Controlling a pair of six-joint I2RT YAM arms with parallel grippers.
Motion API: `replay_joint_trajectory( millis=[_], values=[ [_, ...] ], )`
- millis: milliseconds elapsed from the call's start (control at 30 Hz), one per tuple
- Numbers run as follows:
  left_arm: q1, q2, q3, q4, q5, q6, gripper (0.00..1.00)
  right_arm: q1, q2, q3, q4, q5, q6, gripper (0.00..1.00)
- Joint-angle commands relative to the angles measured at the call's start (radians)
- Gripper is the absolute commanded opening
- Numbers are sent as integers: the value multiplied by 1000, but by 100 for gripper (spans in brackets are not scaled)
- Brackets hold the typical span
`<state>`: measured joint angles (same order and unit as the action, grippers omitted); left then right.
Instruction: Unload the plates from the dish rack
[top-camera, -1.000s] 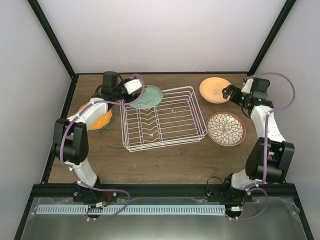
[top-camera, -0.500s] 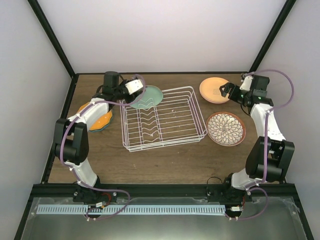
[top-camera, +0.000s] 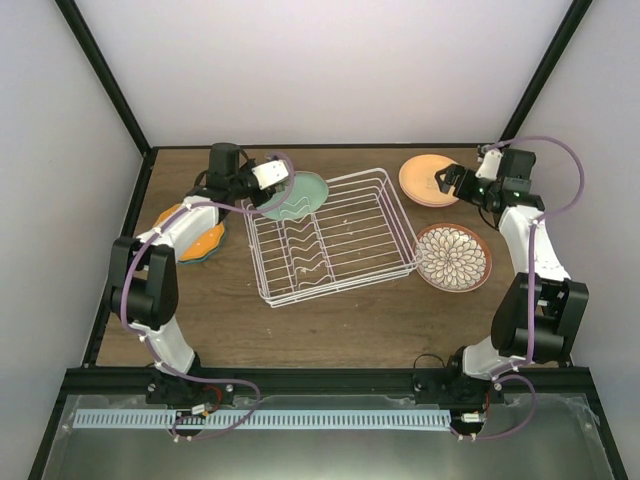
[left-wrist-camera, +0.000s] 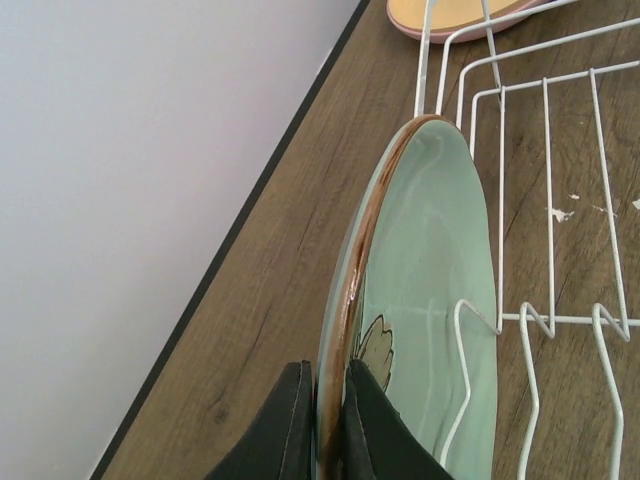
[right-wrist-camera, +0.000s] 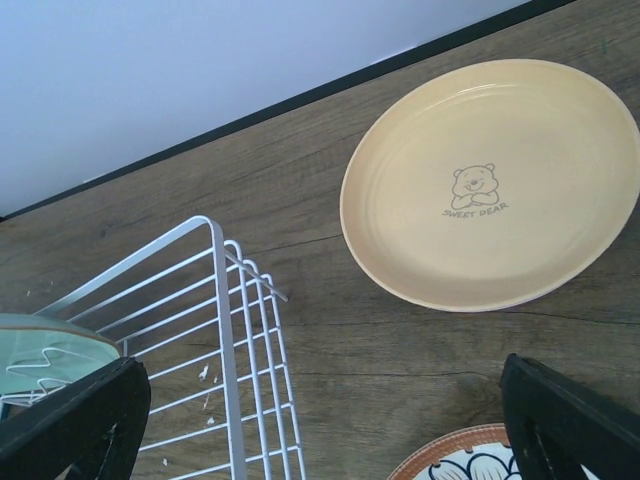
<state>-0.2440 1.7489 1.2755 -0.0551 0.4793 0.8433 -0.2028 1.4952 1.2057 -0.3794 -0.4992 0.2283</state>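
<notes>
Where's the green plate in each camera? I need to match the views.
Top external: green plate at the far-left corner of the rack.
Left wrist: green plate fills the centre, edge-on, rim pinched by the left gripper.
Right wrist: green plate is a sliver at the left edge, behind rack wires.
Shared landmark: the white wire rack.

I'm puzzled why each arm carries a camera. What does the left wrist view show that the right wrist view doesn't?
Left wrist only: the left hand pinching the rim of the round sage green plate. Right wrist only: the bear drawing on the round pale yellow plate, the floral white plate's edge, the open right hand. Both: the green plate, yellow plate, white wire dish rack and wooden table.
</notes>
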Motion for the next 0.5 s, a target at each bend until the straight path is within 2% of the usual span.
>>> replay_joint_trajectory(
  millis=[0, 200, 467],
  values=[
    [-5, -4, 21, 20, 17, -32, 4, 29, -10, 31, 15, -17, -21, 98],
    [-4, -40, 55, 59, 70, -27, 4, 77, 0, 61, 22, -32, -31, 100],
    [0, -63, 51, 37, 132, 211, 4, 119, -10, 70, 43, -38, -37, 100]
  ],
)
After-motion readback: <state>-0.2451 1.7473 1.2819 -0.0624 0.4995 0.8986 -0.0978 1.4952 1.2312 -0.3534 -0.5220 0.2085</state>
